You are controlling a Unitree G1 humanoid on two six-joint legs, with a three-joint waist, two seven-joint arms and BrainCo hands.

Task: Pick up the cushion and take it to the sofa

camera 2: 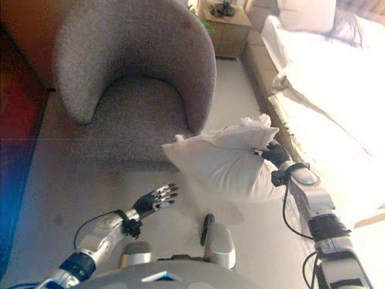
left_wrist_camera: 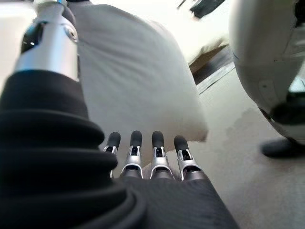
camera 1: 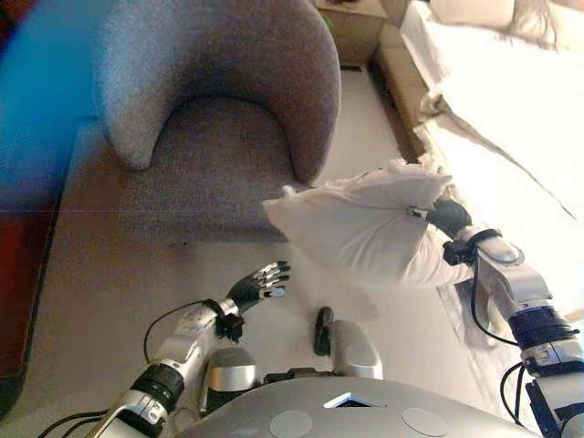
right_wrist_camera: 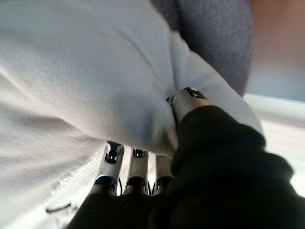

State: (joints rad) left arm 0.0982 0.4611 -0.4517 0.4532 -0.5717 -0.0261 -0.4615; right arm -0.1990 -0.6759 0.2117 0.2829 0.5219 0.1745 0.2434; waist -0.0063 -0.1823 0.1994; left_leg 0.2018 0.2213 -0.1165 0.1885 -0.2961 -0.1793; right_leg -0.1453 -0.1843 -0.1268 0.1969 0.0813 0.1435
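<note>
A white cushion point(camera 1: 365, 224) hangs in the air in front of the grey armchair point(camera 1: 219, 109), clear of the floor. My right hand point(camera 1: 449, 217) is shut on the cushion's right edge. In the right wrist view the thumb point(right_wrist_camera: 188, 100) presses into the fabric point(right_wrist_camera: 71, 71) and the fingers curl beneath it. My left hand point(camera 1: 260, 285) is open, low and to the left of the cushion, not touching it. The left wrist view shows its straight fingers point(left_wrist_camera: 143, 157) pointing at the cushion's underside point(left_wrist_camera: 138, 81).
The armchair's curved back and seat point(camera 2: 132, 66) face me across pale carpet. A bed with white bedding point(camera 2: 337, 90) runs along the right side. A small wooden nightstand point(camera 2: 225, 24) stands at the far end, between chair and bed. A dark wooden panel point(camera 2: 18, 60) is at the left.
</note>
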